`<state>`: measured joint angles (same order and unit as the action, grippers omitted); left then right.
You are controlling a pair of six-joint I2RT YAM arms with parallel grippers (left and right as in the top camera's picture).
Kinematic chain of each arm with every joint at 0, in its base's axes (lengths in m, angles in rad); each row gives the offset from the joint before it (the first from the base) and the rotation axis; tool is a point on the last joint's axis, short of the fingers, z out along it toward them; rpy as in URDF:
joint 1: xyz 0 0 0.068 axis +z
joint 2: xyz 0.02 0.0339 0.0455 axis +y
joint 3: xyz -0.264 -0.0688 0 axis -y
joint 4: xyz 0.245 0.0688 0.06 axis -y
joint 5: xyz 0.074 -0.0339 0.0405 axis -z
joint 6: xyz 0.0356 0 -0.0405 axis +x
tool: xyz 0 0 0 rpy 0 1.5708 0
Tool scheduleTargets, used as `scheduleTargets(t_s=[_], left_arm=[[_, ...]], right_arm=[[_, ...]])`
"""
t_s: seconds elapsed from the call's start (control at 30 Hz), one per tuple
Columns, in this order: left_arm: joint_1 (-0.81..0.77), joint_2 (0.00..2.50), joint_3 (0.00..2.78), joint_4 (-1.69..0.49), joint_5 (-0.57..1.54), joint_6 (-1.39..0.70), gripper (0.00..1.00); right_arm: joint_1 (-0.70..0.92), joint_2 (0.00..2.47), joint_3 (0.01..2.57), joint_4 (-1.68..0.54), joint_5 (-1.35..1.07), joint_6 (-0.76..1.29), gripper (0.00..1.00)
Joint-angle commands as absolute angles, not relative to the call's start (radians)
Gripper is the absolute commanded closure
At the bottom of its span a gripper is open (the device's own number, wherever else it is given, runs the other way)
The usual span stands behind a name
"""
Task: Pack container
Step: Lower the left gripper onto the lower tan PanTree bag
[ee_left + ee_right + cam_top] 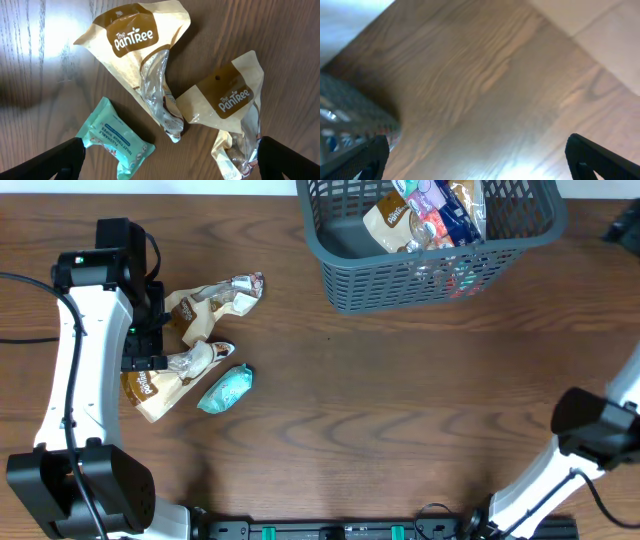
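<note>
Left tool (150,337) spread wide and empty over tan snack packets (205,308) and teal wipes pack (225,389) on the tabletop (400,400), container (400,280) at far edge right of centre, holding assorted packs (425,215), right tool (480,160) wide apart, gripping nothing.

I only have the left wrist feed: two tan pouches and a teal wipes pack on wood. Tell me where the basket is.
Observer: The container stands at the far edge of the table, across from the pouches and toward the right arm's side.
Operator: Report what's in it.
Observer: Several snack packets already lie inside it.
Operator: Give me the right gripper.
Observer: The right gripper is open over bare table and holds nothing. The container's lattice shows at the edge of its camera.
</note>
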<state>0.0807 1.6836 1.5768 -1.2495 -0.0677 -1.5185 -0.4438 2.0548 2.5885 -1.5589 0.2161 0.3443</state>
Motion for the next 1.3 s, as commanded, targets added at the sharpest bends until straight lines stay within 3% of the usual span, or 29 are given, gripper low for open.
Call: scheduleTargets(t_s=[0.0, 0.4, 0.8, 1.27], left_arm=[[0.084, 1.685, 1.573, -1.256, -0.096, -1.512, 0.01], [0.084, 1.685, 1.573, -1.256, -0.117, -1.512, 0.01], [0.084, 1.685, 1.573, -1.255, -0.117, -1.497, 0.01], [0.084, 1.713, 1.573, -1.256, -0.04, -1.477, 0.01]], right_arm=[[-0.499, 2.013, 2.593, -1.569, 0.209, 0.344, 0.01], [-0.599, 2.016, 2.516, -1.552, 0.212, 0.345, 0.01], [-0.595, 2.016, 2.238, -1.451, 0.146, 0.39, 0.01], [-0.595, 2.016, 2.195, -1.451, 0.097, 0.389, 0.01]])
